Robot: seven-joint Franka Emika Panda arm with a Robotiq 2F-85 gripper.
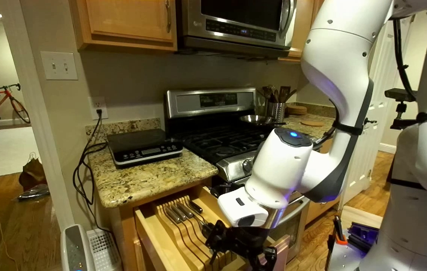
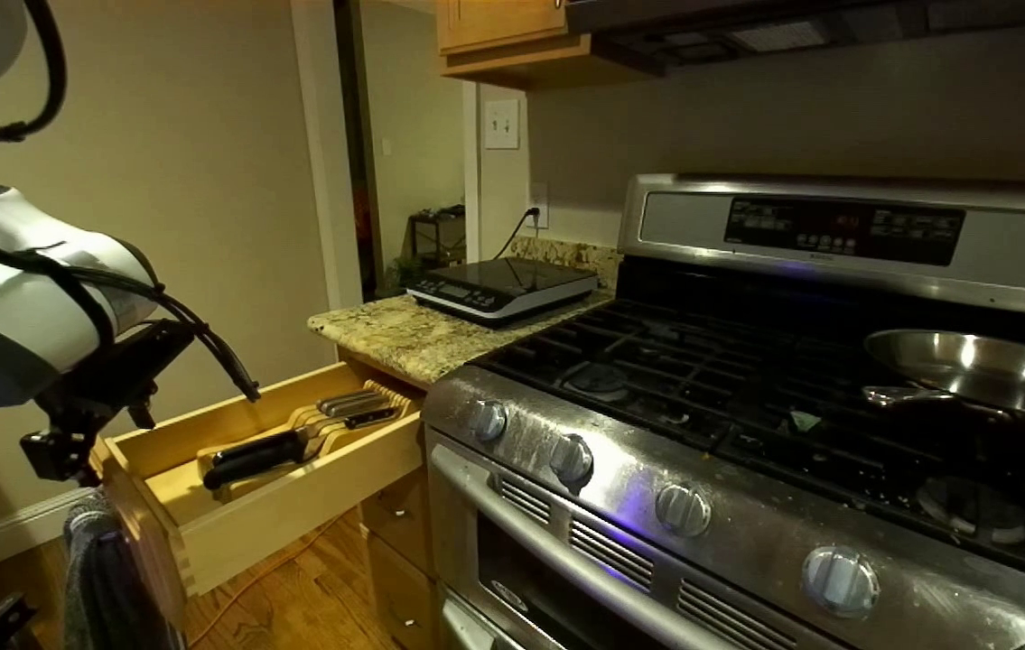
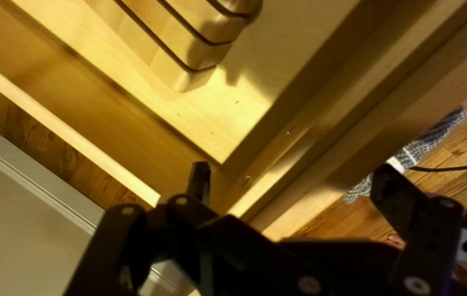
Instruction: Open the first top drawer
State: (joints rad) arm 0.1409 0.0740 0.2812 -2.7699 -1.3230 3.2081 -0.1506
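Note:
The first top drawer, honey-oak and shallow, stands pulled out from under the counter in both exterior views, with its side walls (image 1: 148, 239) (image 2: 295, 515) in sight. Slotted wooden dividers (image 1: 183, 241) inside it hold several dark-handled knives (image 2: 264, 456). My gripper (image 1: 241, 258) is at the drawer's front end, also in the exterior view (image 2: 101, 442). In the wrist view my gripper (image 3: 293, 176) is open, one finger over the drawer's inside and the other beyond its front panel (image 3: 319, 164). The fingers are apart from each other. Whether either touches the panel cannot be told.
A granite counter (image 1: 153, 177) with a black portable cooktop (image 1: 142, 146) is above the drawer. The steel stove (image 2: 530, 433) stands beside it, with a pan (image 2: 1000, 370) on top. A grey cloth (image 2: 97, 560) hangs by the drawer front. A person's toes (image 3: 396, 239) show on the floor.

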